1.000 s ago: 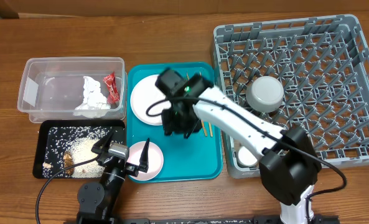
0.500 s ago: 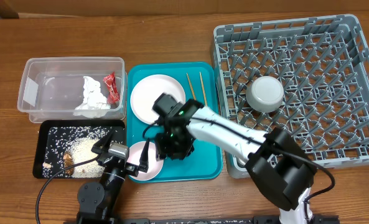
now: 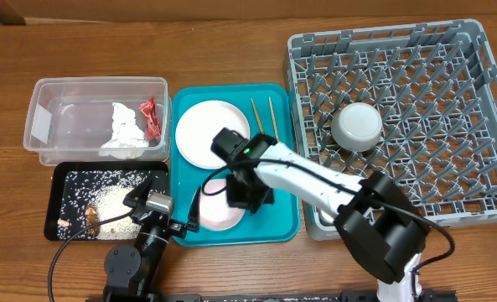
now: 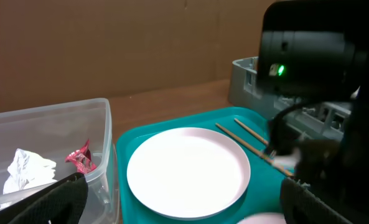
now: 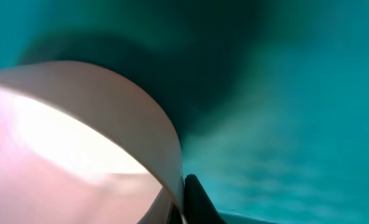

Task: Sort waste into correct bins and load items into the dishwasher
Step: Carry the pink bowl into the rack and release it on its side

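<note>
On a brown wood-grain bench [image 3: 231, 50], the right pincer [image 3: 246, 195] is closed on the rim of the smooth pinkish plate [image 3: 217, 214]. The plate sits at the front of the glossy teal tray [image 3: 286, 210], near the large round white plate [image 3: 212, 132]. The left pincer [image 3: 165, 204] stands wide open and empty beside the black tray [image 3: 59, 180] of grainy rice scraps [image 3: 110, 201]. A grey bowl [image 3: 357, 126] rests in the pegged grey rack [image 3: 416, 101].

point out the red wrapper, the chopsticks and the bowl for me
red wrapper [image 3: 150, 117]: overhead view, middle of its crinkled body
chopsticks [image 3: 254, 113]: overhead view, mid-shaft of one stick
bowl [image 3: 357, 126]: overhead view, centre of the bowl
</note>
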Robot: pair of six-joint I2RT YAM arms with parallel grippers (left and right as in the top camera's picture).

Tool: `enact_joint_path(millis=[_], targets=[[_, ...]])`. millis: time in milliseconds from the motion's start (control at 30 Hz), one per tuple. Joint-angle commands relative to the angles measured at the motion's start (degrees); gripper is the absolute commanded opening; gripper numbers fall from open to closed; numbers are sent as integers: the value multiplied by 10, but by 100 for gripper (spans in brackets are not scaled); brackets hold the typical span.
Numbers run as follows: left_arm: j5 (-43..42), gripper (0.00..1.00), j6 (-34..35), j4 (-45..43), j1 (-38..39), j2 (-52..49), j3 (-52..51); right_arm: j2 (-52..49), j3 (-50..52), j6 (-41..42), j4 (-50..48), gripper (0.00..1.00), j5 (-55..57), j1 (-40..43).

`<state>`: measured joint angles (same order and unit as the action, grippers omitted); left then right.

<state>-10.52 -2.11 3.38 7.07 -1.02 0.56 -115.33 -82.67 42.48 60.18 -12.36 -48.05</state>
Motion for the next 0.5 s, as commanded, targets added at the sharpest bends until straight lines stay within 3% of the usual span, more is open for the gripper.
enact_joint_path(millis=[0, 100, 267, 467], targets=[[-5, 100, -5, -1, -4, 3, -3, 67, -49, 10, 58, 4, 195, 40], [-5, 100, -5, -1, -4, 3, -3, 120, -90, 10, 110, 4, 352, 57], [-5, 100, -5, -1, -4, 3, -3, 207, -114, 10, 134, 4, 720, 75], [-5, 100, -5, -1, -4, 3, -3, 210, -111, 10, 152, 4, 926, 135]])
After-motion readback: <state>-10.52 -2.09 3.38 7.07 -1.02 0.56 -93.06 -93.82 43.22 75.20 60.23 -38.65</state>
